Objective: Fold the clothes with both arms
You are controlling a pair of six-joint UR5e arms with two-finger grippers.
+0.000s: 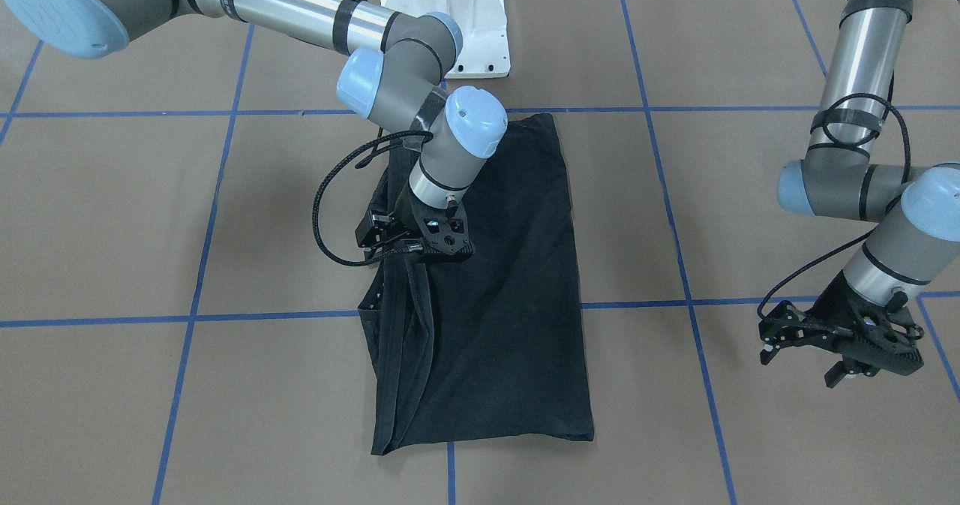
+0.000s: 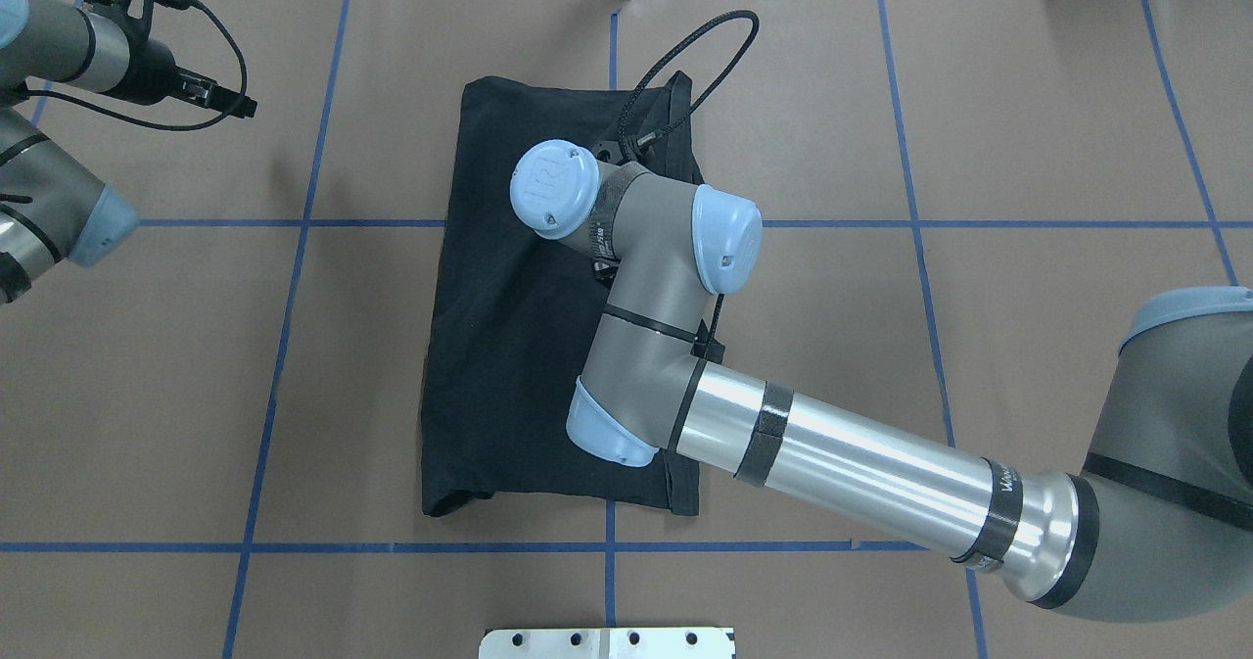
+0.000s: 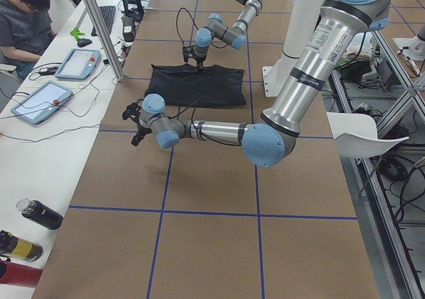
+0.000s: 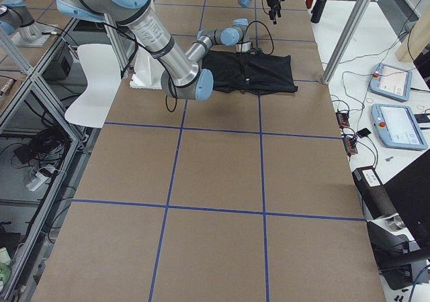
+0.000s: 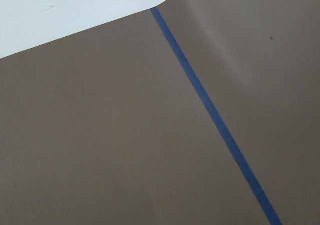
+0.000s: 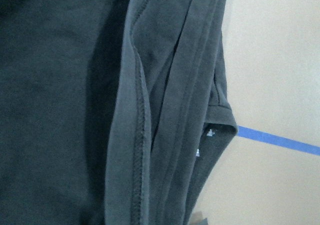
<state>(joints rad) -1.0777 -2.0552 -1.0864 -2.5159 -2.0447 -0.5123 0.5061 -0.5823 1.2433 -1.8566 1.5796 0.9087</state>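
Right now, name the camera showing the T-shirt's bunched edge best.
Right wrist-mounted: the T-shirt's bunched edge fills the frame, showing stitching and layers. Front-facing shows dark pleats partly behind the right gripper. Overhead: the right arm covers most. Side views tiny; left wrist nothing.

The T-shirt (image 1: 510, 325) is laid on the table (image 1: 112, 227) before the robot base (image 1: 450, 17), with the right gripper (image 1: 420, 246) placed over one long edge and the left gripper (image 1: 840, 340) well apart past the other.
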